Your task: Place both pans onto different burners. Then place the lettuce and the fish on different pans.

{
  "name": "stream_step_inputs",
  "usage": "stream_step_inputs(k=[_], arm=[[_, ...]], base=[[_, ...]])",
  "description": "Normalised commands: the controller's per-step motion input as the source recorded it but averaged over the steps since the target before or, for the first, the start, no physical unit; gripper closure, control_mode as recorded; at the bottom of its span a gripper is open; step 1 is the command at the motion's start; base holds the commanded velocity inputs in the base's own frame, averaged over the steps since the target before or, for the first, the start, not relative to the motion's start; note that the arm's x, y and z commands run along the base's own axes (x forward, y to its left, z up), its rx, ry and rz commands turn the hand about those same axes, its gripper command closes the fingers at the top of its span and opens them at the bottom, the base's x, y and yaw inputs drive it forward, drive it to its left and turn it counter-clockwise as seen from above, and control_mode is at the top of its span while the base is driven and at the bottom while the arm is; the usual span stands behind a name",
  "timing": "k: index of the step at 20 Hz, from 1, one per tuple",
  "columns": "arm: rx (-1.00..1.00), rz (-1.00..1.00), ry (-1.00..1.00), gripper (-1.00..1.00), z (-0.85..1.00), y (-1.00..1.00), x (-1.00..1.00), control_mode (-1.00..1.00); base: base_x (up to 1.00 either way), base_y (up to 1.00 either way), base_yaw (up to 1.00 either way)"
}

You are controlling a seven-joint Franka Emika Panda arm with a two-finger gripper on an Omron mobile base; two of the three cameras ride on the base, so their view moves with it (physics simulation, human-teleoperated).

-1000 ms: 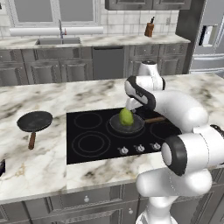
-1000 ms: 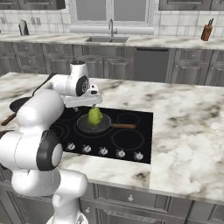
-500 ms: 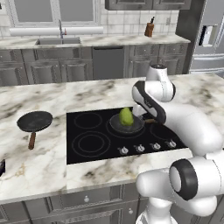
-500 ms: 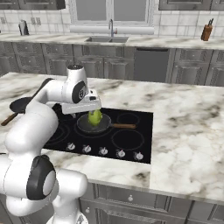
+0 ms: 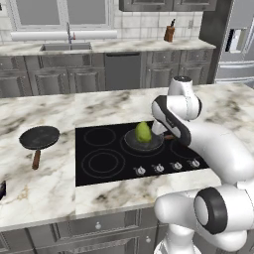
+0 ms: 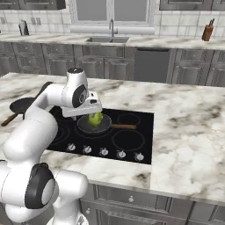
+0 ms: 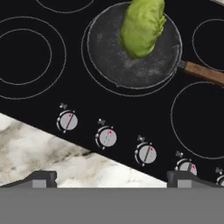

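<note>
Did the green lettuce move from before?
No. The lettuce sits in the same pan on the middle of the black cooktop, just as earlier. The robot arm is what moved.

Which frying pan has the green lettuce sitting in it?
The pan on the cooktop, on a middle burner, holds the lettuce. The other pan sits on the marble counter left of the cooktop, with nothing in it.
</note>
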Motion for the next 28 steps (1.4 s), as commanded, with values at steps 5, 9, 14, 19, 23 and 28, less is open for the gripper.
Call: stream_step_inputs(k=[5, 9, 14, 19, 23, 28], arm=[[0.01, -0.09, 0.00, -1.00, 0.00, 0.00, -0.01, -1.00], [0.06, -0.25, -0.01, -1.00, 0.03, 0.00, 0.00, -1.00], [0.03, -0.27, -0.02, -1.00, 0.00, -0.01, 0.00, -1.00], [0.00, -0.14, -0.02, -1.00, 0.00, 0.00, -0.01, -1.00], [0.00, 0.00, 0.00, -1.00, 0.00, 0.00, 0.00, 1.00], [0.00, 0.00, 0.00, -1.00, 0.00, 0.00, 0.00, 1.00]], base=[[0.00, 0.00, 0.00], [0.00, 0.00, 0.00], [0.00, 0.00, 0.00], [0.00, 0.00, 0.00], [-0.03, 0.08, 0.00], [-0.03, 0.44, 0.00]])
